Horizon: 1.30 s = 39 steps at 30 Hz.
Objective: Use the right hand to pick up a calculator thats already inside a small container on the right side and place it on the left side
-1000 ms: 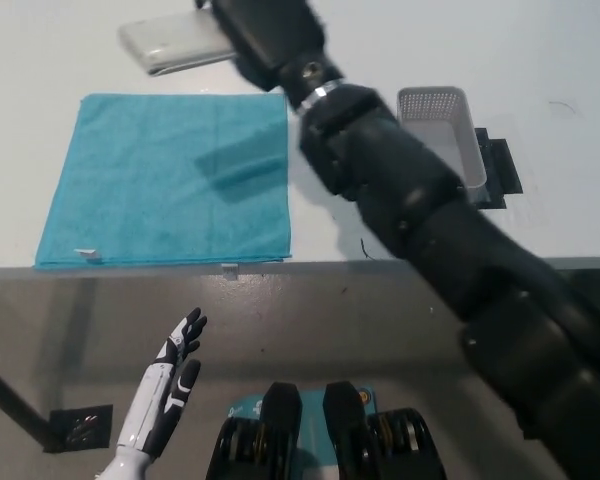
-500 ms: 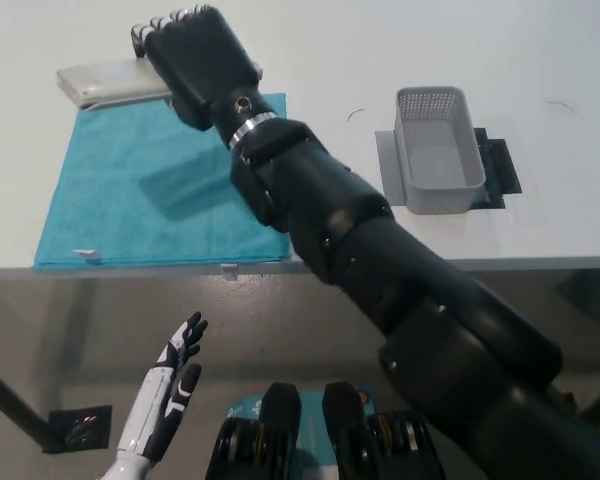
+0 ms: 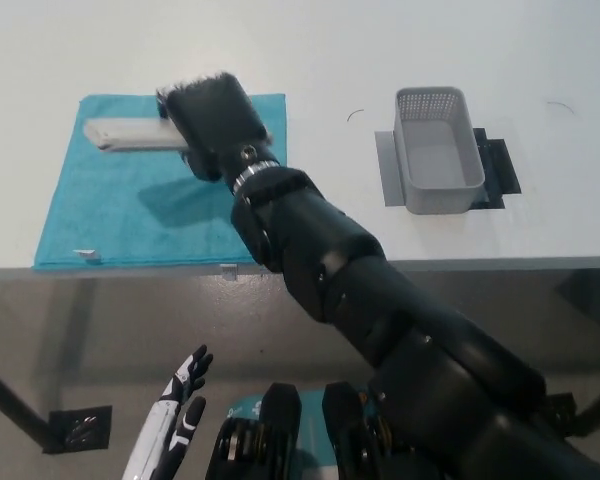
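My black right hand [image 3: 212, 122] reaches over the teal cloth [image 3: 130, 215] on the left side of the table and is shut on the pale grey calculator [image 3: 130, 134]. The calculator sticks out to the left of the hand, well above the far part of the cloth; it does not touch the cloth. The small grey container [image 3: 438, 150] stands empty on the right side, on a grey and black base. My white left hand [image 3: 175, 420] rests open below the table edge at the lower left.
The white table [image 3: 540, 60] ends in a front edge running across the middle of the picture. A dark floor plate [image 3: 78, 427] lies at the lower left, beneath the table.
The right hand has come down and toward me with the calculator, from beyond the cloth's far edge to well above the cloth. The left hand has sunk slightly lower.
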### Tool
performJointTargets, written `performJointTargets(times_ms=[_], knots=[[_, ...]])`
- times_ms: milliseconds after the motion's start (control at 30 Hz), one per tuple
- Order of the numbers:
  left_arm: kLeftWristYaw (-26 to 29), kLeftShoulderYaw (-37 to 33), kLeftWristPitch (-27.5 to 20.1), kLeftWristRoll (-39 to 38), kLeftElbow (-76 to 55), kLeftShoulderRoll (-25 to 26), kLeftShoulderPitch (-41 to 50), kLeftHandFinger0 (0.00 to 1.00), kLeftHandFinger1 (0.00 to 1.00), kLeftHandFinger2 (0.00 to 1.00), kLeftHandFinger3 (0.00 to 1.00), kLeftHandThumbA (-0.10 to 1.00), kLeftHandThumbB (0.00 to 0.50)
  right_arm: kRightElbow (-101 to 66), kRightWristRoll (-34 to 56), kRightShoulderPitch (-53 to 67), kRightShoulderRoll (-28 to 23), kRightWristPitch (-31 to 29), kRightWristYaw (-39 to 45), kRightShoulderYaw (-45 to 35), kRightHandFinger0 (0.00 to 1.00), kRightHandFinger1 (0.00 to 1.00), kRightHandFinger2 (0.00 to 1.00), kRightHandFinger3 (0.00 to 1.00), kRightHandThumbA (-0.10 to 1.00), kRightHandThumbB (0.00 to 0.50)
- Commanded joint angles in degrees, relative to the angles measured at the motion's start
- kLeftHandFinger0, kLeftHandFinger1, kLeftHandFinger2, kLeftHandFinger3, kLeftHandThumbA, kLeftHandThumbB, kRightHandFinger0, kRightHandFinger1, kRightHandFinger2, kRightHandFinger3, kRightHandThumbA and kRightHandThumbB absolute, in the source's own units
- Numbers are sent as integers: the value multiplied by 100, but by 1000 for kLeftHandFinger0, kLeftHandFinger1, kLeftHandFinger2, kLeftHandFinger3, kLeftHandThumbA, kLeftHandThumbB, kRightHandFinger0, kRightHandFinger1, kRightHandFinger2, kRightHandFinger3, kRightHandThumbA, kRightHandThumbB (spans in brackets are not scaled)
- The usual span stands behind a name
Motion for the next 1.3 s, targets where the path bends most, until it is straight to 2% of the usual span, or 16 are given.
performJointTargets(times_ms=[0,133,267,300,533,733,767,833,1000,1067,1100,1133,1167,1200,1233,1267], knots=[[60,-97,-275,52,-144,91,72,1000,1000,1000,1000,1000,0,-37,239,-237,-87,118,151,24,0,0,60,420,-100,320],[70,-129,-275,17,-164,97,151,1000,1000,1000,1000,1000,15,-23,259,-154,-145,204,252,79,0,0,8,361,-100,301],[77,-165,-275,76,-198,115,241,1000,1000,1000,1000,1000,3,-18,284,-64,-177,289,289,133,0,0,17,375,-100,290],[64,-180,-275,59,-191,121,264,1000,1000,1000,1000,1000,8,-13,284,-35,-188,311,317,155,0,1,60,410,-100,290],[23,-186,-274,101,-223,104,280,1000,1000,1000,1000,1000,23,-31,309,-143,-168,297,249,212,0,0,84,490,-100,292],[24,-232,-275,146,-261,124,247,1000,1000,1000,1000,975,0,-23,248,-268,-88,384,347,328,0,0,21,434,-100,271],[0,-236,-275,114,-270,125,250,1000,1000,1000,1000,973,1,-23,258,-255,-84,370,350,336,0,30,80,476,-100,275],[31,-263,-275,153,-275,147,233,1000,1000,1000,1000,959,0,-16,277,-221,-59,394,367,351,0,1,41,483,-100,289],[54,-273,-275,197,-322,167,245,1000,1000,1000,1000,937,0,0,282,-129,-65,423,455,413,0,2,85,506,-100,285],[64,-284,-275,190,-305,177,241,1000,1000,1000,1000,938,0,4,318,-80,-69,452,414,397,0,0,29,468,-100,301],[53,-293,-275,172,-296,191,270,1000,1000,1000,1000,940,0,9,389,-13,-64,486,421,340,0,0,77,444,-71,256],[62,-299,-275,179,-294,196,273,1000,1000,1000,1000,943,0,14,378,-5,-63,538,483,356,76,175,401,678,138,251],[64,-309,-275,163,-289,201,279,1000,1000,1000,1000,945,1,16,372,-1,-60,562,507,368,409,560,770,942,318,329],[56,-313,-275,150,-286,203,282,1000,1000,1000,1000,947,0,32,503,-18,-61,639,886,261,889,1000,1000,1000,574,343],[50,-317,-275,166,-290,207,282,1000,1000,1000,1000,948,0,37,544,-23,-66,686,1026,233,1000,1000,1000,1000,665,414],[58,-324,-275,175,-292,211,281,1000,1000,1000,1000,950,0,34,580,-23,-67,704,1080,210,1000,1000,1000,1000,724,466]])
